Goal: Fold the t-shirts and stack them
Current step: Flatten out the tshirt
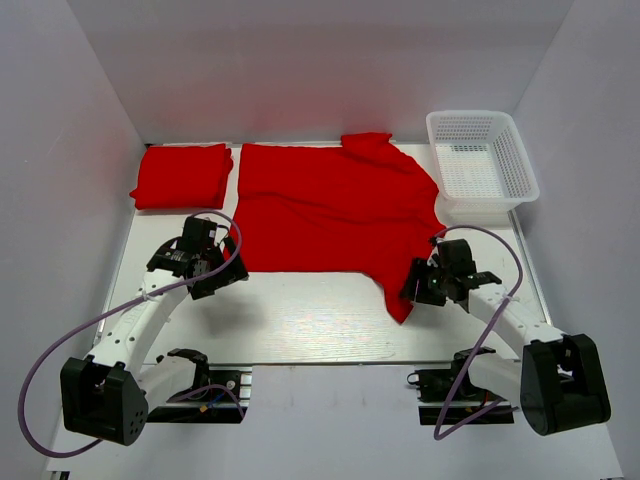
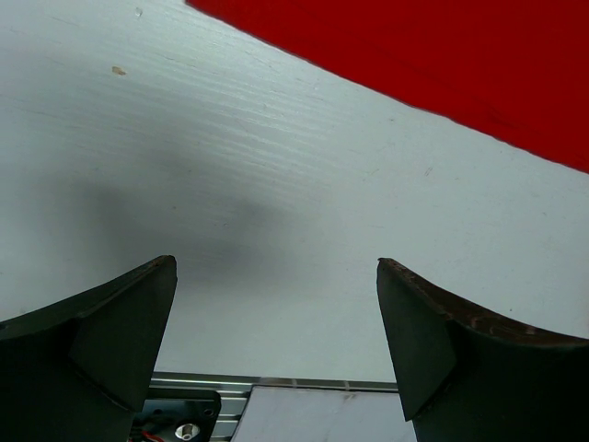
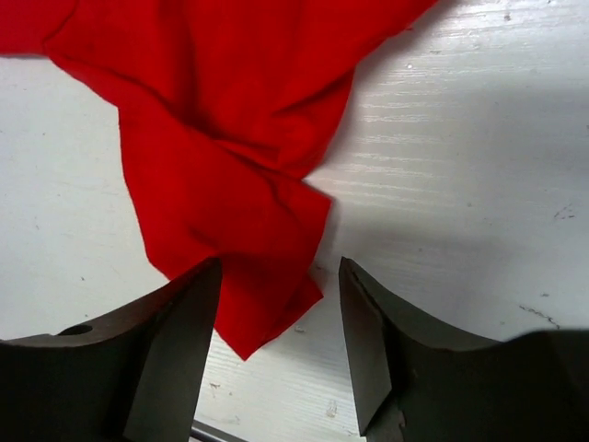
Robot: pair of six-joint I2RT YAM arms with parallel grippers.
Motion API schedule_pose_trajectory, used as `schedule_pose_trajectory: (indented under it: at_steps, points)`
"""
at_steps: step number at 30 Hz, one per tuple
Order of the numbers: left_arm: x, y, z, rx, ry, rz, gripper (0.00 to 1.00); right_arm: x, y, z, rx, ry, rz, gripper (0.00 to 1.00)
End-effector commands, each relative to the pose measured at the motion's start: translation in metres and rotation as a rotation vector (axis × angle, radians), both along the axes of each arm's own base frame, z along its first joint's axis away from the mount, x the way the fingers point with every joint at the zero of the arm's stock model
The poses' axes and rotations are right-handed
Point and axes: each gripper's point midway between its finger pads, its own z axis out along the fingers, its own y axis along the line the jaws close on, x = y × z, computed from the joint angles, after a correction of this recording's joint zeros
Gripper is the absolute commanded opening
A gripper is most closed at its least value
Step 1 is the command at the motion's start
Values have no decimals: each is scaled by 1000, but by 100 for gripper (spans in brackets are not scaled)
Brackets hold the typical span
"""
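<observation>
Overhead, the white tubular left arm (image 1: 140,320) at lower left and the matching right arm (image 1: 505,315) at lower right carry boxy black joint housings (image 1: 100,398). A thin purple-grey cable (image 1: 519,265) loops beside each (slack, curving). Wrist close-ups show dark wedge-shaped fingers (image 2: 110,345).

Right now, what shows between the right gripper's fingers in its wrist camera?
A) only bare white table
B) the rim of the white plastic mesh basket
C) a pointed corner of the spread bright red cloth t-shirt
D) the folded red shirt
C: in the right wrist view the right gripper stands open, and a pointed corner of the spread bright red cloth t-shirt lies in the gap between its fingers.
</observation>
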Motion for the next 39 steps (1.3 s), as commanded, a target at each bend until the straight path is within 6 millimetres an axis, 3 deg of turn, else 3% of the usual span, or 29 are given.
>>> schedule_pose_trajectory:
  at_steps: [1, 4, 8, 11, 12, 20, 27, 32, 39]
  points:
    - [7, 0, 9, 6, -31, 9, 100, 12, -1, 1, 1, -43, -18, 58]
    - [9, 0, 12, 4, -40, 9, 100, 11, 1, -2, 7, -30, -14, 46]
    - [9, 0, 10, 6, -31, 9, 100, 16, 4, 1, 13, -63, 11, 24]
    - [9, 0, 10, 6, -31, 9, 100, 19, 5, 8, 26, -67, -2, 3]
    - [9, 0, 10, 6, -31, 9, 100, 18, 5, 9, 26, -69, -2, 0]
    - [10, 3, 8, 24, -24, 18, 100, 14, 21, 56, 62, -199, 202, 0]
    - [19, 5, 16, 40, -38, 29, 100, -15, 54, 73, 197, -241, 480, 0]
    - [21, 2, 15, 30, -35, 23, 100, -32, 78, 77, 283, -232, 620, 0]
    - [21, 1, 8, 29, -5, 18, 100, -58, 104, 51, 289, -110, 742, 0]
